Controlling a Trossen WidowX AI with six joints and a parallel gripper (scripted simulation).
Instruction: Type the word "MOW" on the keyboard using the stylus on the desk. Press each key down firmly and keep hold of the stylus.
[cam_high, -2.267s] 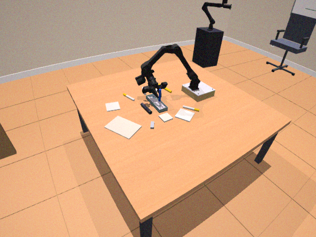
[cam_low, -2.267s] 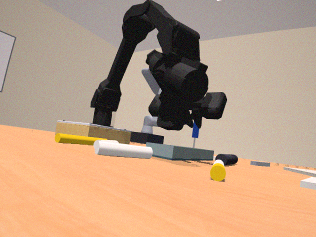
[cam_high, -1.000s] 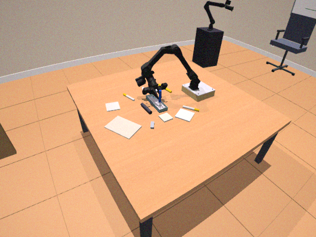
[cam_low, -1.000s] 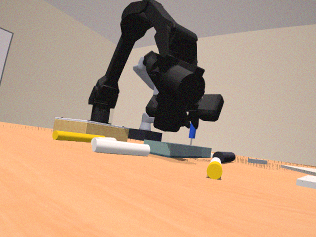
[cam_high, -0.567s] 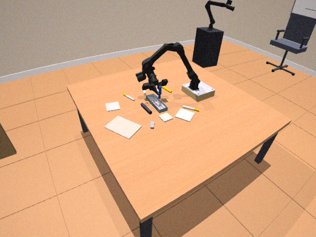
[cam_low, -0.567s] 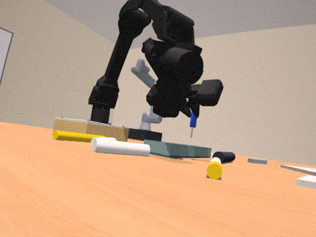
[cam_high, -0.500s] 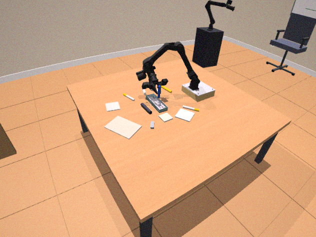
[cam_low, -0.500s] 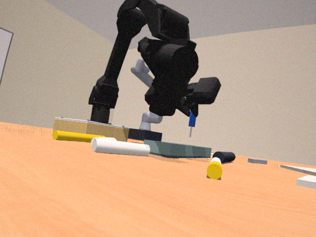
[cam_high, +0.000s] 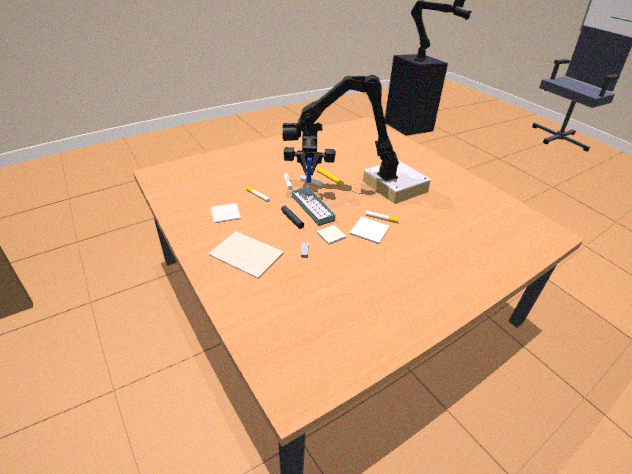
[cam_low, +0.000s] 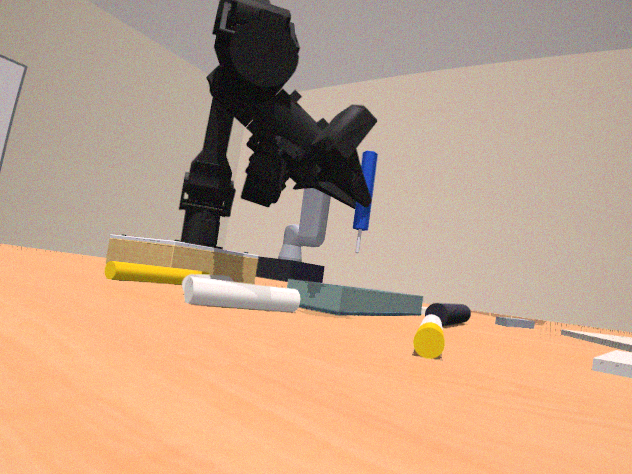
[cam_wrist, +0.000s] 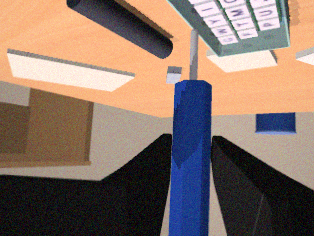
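Observation:
The stylus (cam_high: 309, 164) (cam_low: 361, 219) (cam_wrist: 192, 115) has a blue body and a thin grey tip and hangs nearly upright, tip down. My gripper (cam_high: 308, 171) (cam_low: 364, 201) (cam_wrist: 191, 143) is shut on its blue body. The grey-green keyboard (cam_high: 326, 221) (cam_low: 380, 302) (cam_wrist: 247, 49) with white letter keys lies flat on the desk. In the exterior view the tip is well above the keyboard and touches nothing. In the wrist view the tip shows beside the keyboard's left wall. Only part of the keys shows there; the rest are out of frame.
A black cylinder (cam_high: 292, 216) (cam_low: 451, 313) (cam_wrist: 125, 29) lies beside the keyboard. A white cylinder (cam_high: 287, 181) (cam_low: 239, 294) and a yellow one (cam_high: 329, 176) (cam_low: 148, 272) lie near its far end. A small grey block (cam_high: 304, 250) (cam_wrist: 173, 74) and flat pads (cam_high: 246, 254) lie nearer the front.

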